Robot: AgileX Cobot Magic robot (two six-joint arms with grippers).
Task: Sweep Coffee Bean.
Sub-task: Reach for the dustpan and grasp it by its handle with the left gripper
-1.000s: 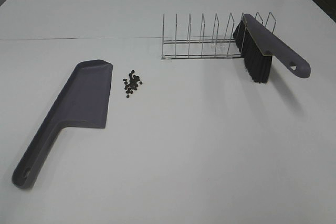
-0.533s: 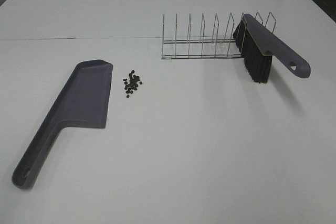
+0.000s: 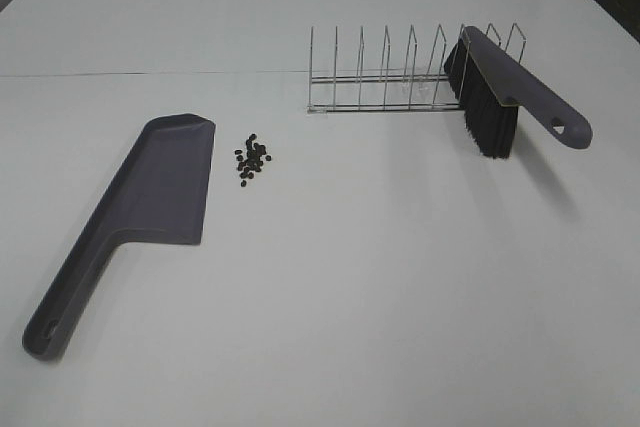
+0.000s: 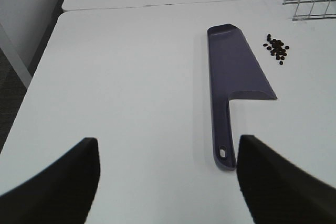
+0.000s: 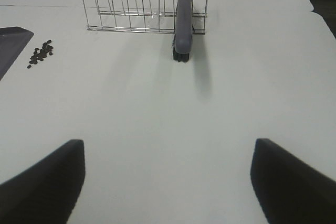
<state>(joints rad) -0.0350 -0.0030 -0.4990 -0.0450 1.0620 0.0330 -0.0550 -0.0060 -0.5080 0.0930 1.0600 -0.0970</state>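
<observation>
A bare white counter (image 3: 400, 297) carries the whole scene. At its far side a wire rack (image 3: 385, 77) props a grey brush (image 3: 500, 87) in its end slots, bristles down and handle jutting clear of the wires. A grey dustpan (image 3: 165, 182) lies flat on the left, handle toward the robot. The left gripper (image 4: 168, 145) and the right gripper (image 5: 168, 148) both hang wide open and empty, well short of either tool. The coffee bean (image 3: 252, 158) cluster sits loose on the counter, just beside the far end of the dustpan's blade. The opening step looks like taking up the tools. Done well, the right gripper takes the brush by its free handle and lifts it out without snagging the rack, while the left pins the dustpan handle so the blade cannot slide.
</observation>
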